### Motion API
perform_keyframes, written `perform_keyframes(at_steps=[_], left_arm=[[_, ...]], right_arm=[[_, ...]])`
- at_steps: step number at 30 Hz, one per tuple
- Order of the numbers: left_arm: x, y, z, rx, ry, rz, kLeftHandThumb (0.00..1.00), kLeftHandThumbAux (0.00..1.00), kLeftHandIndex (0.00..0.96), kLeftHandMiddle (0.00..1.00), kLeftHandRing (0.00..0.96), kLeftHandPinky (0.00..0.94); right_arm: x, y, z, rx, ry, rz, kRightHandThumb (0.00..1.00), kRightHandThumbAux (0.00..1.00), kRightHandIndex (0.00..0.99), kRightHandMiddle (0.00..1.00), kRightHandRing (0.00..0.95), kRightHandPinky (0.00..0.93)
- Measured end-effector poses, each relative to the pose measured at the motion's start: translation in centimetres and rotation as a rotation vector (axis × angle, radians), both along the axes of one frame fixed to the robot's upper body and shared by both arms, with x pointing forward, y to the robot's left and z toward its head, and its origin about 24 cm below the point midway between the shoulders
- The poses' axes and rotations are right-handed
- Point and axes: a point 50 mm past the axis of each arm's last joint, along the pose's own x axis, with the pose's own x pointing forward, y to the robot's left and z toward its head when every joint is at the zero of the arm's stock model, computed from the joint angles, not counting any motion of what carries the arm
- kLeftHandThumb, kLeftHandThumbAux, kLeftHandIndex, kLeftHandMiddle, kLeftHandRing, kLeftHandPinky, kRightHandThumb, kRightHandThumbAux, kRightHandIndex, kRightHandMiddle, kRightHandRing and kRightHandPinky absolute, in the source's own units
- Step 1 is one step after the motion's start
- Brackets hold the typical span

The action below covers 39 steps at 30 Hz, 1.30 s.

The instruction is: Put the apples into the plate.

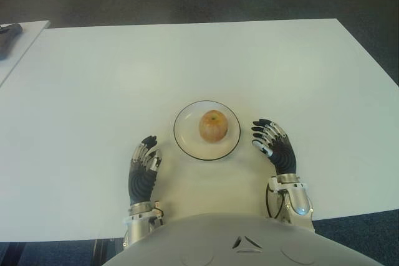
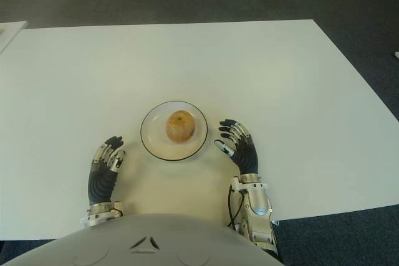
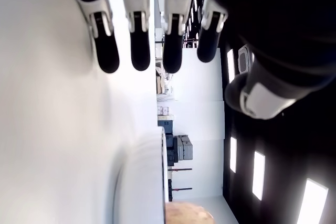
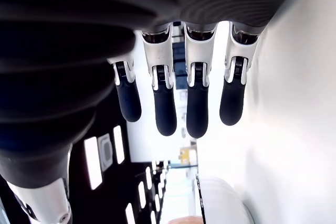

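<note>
Overhead, from the left eye view, a white table (image 1: 187, 60) fills the field. One apple (image 1: 213, 126) sits in the middle of a round white plate (image 1: 186, 138) with a dark rim, near the table's middle. The left hand (image 1: 143, 166) shows to the left of the plate, a short gap between them; the right hand (image 1: 273, 144) shows just beside the plate's right rim. Both hands hold nothing. At the far left, a second pale surface (image 1: 22, 38) carries a dark object (image 1: 9, 34), too small to identify. Nothing lies between either hand and the plate.

From the right eye view, the layout is the same; dark carpet (image 2: 361, 10) surrounds the table.

From the left wrist view, four fingers (image 3: 140, 51) extend straight and slightly separated, the thumb (image 3: 260, 95) off to one side, nothing between them. The plate's rim and a sliver of the apple appear beyond.

From the right wrist view, the fingers (image 4: 197, 108) likewise hang extended and apart, unloaded, with the plate edge visible beyond.
</note>
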Motion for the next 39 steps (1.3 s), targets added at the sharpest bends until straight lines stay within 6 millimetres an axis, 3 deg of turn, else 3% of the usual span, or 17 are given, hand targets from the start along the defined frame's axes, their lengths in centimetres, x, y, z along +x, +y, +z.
perform_keyframes(at_steps=[13,29,39], left_arm=[[-0.5,0.3,0.0,0.016,0.001,0.014,0.133,0.506,0.175,0.158,0.139,0.172],[-1.0,1.1,-0.2,0.057,0.0,0.053,0.124,0.525,0.152,0.135,0.132,0.167],[-1.0,1.1,-0.1,0.058,-0.008,0.059,0.149,0.494,0.187,0.156,0.158,0.2]], right_arm=[[-0.8,0.3,0.0,0.009,0.018,0.025,0.513,0.679,0.225,0.28,0.256,0.269],[-1.5,0.1,0.5,-0.024,0.034,0.093,0.435,0.648,0.158,0.202,0.195,0.239],[-1.4,0.1,0.6,-0.037,0.046,0.109,0.448,0.649,0.139,0.191,0.187,0.227]])
